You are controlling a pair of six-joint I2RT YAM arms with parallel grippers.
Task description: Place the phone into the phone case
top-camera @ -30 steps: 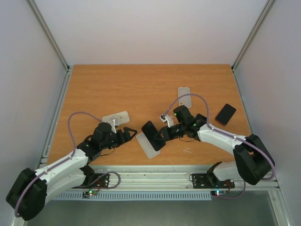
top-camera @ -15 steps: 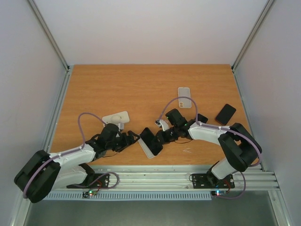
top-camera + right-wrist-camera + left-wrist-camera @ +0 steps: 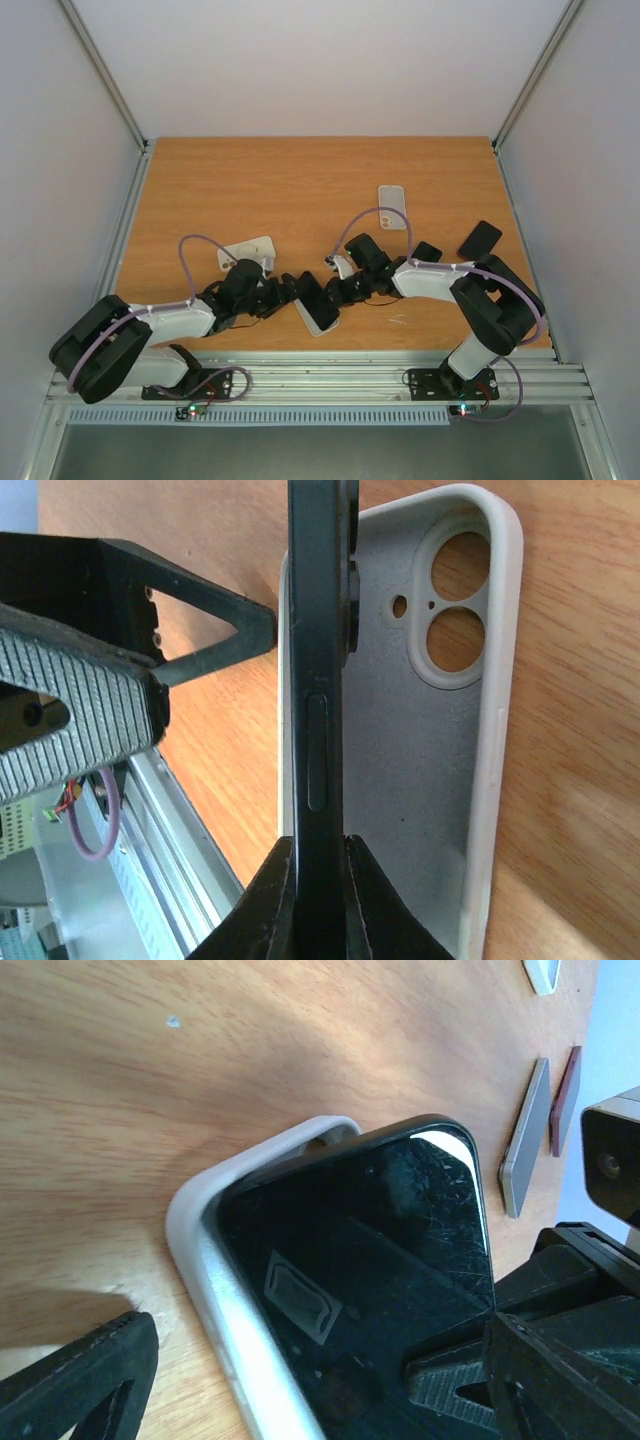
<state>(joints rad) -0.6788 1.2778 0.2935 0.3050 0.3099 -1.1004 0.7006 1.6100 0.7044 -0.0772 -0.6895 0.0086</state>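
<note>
Drawing nearer than before: left end effector (image 3: 284, 292) beside phone (image 3: 316, 295)

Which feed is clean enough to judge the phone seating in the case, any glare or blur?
Right wrist: sharpest, evenly lit, phone edge and case interior crisp, only the right fingers at the bottom go soft. Left wrist: bright glare on the screen's top corner, dark shadow bottom left, left finger there blurred. Top external: even light, but the phone shows small and partly covered.
</note>
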